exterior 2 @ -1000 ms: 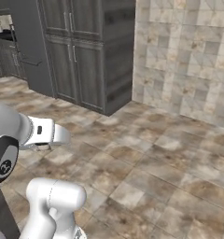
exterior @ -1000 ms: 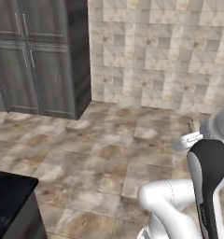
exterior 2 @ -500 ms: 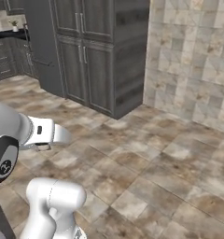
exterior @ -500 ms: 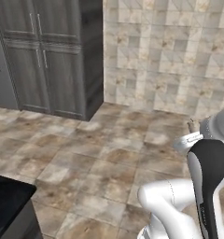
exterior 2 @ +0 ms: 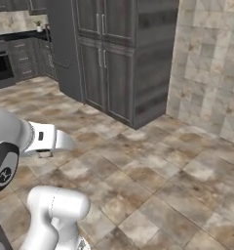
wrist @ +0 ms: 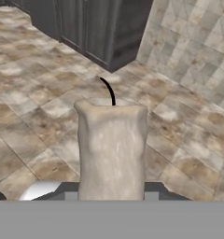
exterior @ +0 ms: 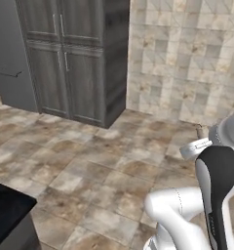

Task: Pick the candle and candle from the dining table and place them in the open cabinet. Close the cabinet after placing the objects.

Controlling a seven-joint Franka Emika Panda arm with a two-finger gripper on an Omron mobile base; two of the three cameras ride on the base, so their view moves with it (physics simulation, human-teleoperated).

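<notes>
In the hand view a cream-beige lumpy candle [wrist: 111,149] with a curved black wick stands upright just ahead of the camera. My gripper [wrist: 111,189] is shut on its lower part, and the candle hides most of the fingertips. From the left base view its small tip [exterior: 201,128] pokes up beside the white hand, high above the floor. A glossy black corner of the dining table [exterior: 7,210] shows at the lower left. The open cabinet is out of view.
A tall grey wood-grain cupboard unit [exterior: 75,58] with shut panelled doors stands ahead on the left [exterior 2: 119,53], against a beige tiled wall [exterior: 187,58]. Low drawers and an oven [exterior 2: 7,63] sit far left. Open stone-tile floor [exterior 2: 153,171] lies in front.
The whole picture has shifted: the base has turned, so the tall cupboard unit now sits further right and larger in both base views. The candle stays in my grip.
</notes>
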